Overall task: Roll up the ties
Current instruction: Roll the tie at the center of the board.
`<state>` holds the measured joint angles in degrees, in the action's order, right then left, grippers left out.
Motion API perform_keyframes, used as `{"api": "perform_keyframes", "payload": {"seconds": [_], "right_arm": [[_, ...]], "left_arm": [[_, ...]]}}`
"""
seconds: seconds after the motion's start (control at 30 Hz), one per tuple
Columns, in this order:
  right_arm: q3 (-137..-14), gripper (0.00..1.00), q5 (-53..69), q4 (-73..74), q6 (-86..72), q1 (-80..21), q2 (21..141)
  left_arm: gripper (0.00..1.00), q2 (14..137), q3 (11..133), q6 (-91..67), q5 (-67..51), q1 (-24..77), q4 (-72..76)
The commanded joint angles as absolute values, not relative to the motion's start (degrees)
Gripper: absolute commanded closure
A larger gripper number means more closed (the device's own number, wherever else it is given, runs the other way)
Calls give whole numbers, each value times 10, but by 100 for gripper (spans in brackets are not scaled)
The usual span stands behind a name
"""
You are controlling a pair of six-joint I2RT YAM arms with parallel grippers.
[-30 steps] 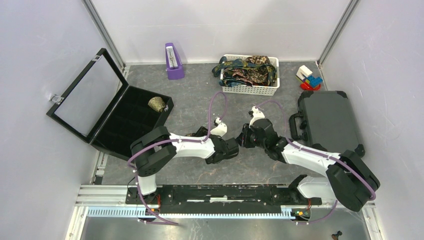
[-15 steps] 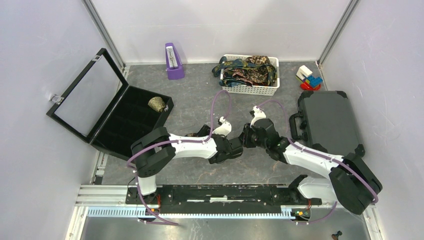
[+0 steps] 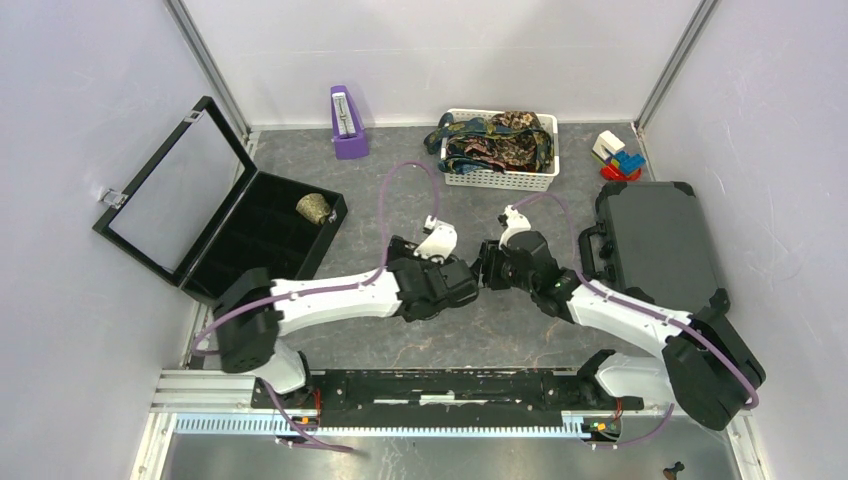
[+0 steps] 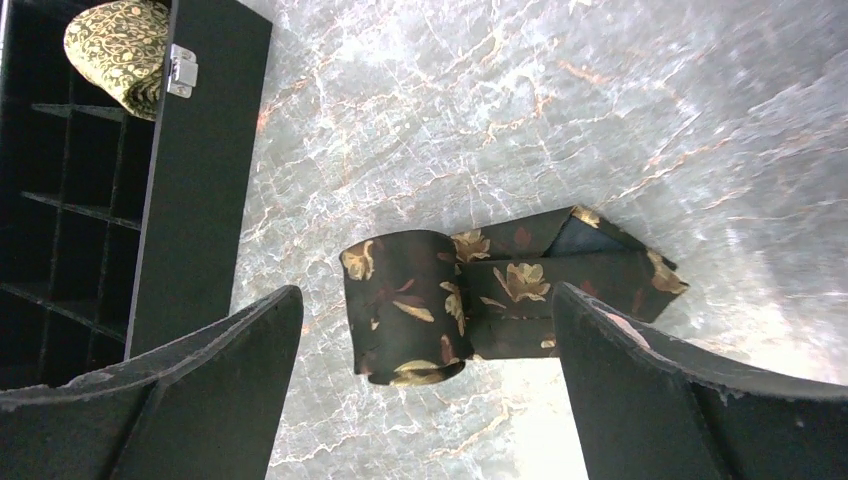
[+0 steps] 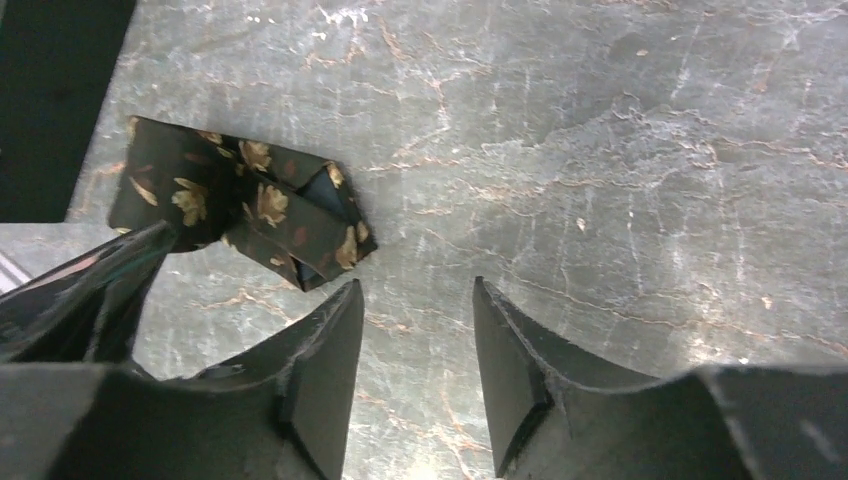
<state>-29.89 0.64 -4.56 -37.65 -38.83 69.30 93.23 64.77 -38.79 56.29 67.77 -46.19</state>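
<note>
Left arm: stretched to table centre; left gripper [image 4: 425, 300] spread wide, raised above the dark brown tie [image 5: 245, 210] without touching it.
Right arm: reaching in from right; right gripper [image 5: 415, 290] at narrow gap, empty, just beside tie.
Tie: part rolled, loose end folded, lying on marbled table [image 3: 380, 200].
Around: black compartment box [image 3: 255, 240] left, holding rolled gold tie [image 3: 314, 208]; white basket [image 3: 500, 181] of ties [image 3: 495, 140] behind; grey hard case [image 3: 655, 240] right.

- 1 grey marbled table top [image 3: 390, 195].
- 1 black divided box [image 3: 240, 252], left side, with its glass-paned lid [image 3: 165, 195] open and leaning outward.
- 1 purple wedge-shaped item [image 3: 347, 125], upright near the back wall.
- 1 white slotted basket [image 3: 498, 181], back centre.
- 1 small pile of coloured toy blocks [image 3: 617, 155], back right corner.
- 1 dark grey hard case [image 3: 655, 240], shut, lying flat at right, its handle [image 3: 588, 252] facing centre.
</note>
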Motion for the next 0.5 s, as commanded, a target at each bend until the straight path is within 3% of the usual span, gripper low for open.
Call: {"api": "perform_keyframes", "payload": {"seconds": [0.0,0.17,0.47], "right_arm": [[-339,44,23,-58,-369,-389,693],[-393,36,25,-44,-371,-415,725],[-505,33,6,-28,-390,-498,822]], "left_arm": [[0,837,629,-380,539,680,-458],[0,725,559,-353,448,665,-406],[0,524,443,-355,278,537,-365]]}}
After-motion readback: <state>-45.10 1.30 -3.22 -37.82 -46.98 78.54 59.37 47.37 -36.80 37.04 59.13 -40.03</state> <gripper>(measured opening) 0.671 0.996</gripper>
